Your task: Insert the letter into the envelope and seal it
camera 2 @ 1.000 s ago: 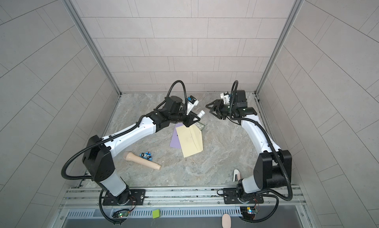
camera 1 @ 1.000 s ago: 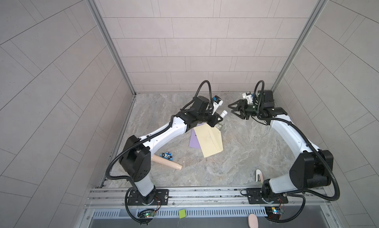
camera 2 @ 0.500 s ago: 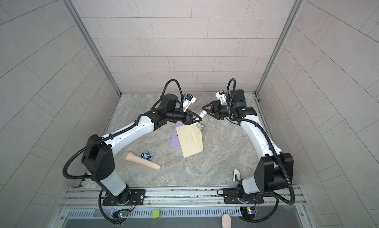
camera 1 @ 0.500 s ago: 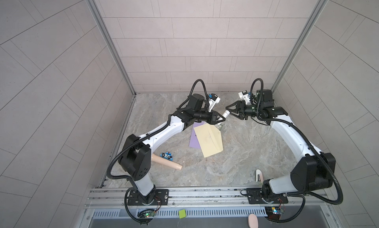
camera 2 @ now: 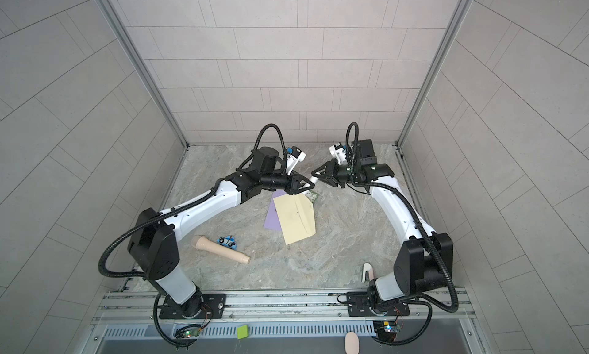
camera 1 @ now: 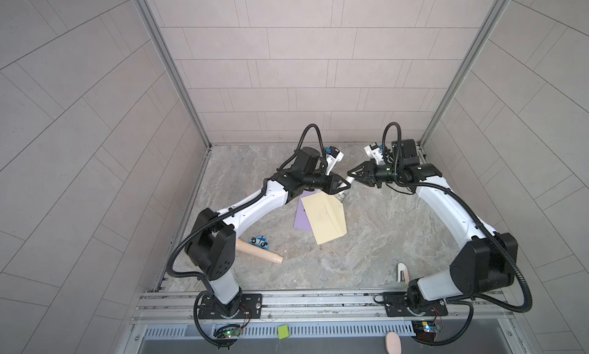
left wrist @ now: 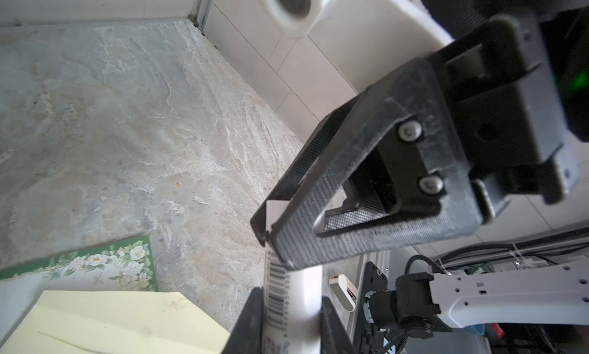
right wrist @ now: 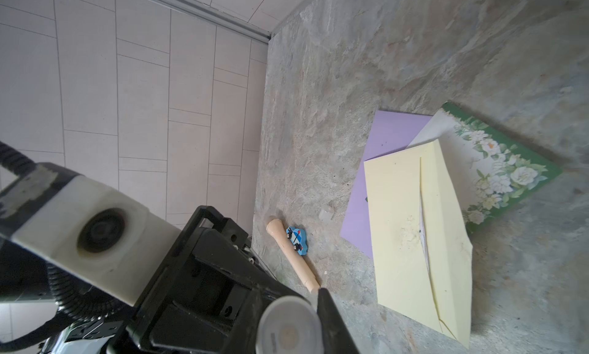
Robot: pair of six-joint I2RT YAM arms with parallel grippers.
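1. White glue stick, mid-frame in both top views: the left gripper pinches its body and the right gripper clamps its tip.
2. Likely step: uncapping before sealing. Next, move the left gripper right and tilt it down, keeping the grippers close.
3. The yellow envelope lies just below. A flowered card, probably the letter, peeks out at its upper right.
4. A barcode shows, but no brand can be read.

White links, black joints, ribbed cables; textured right claw (two silver screws).
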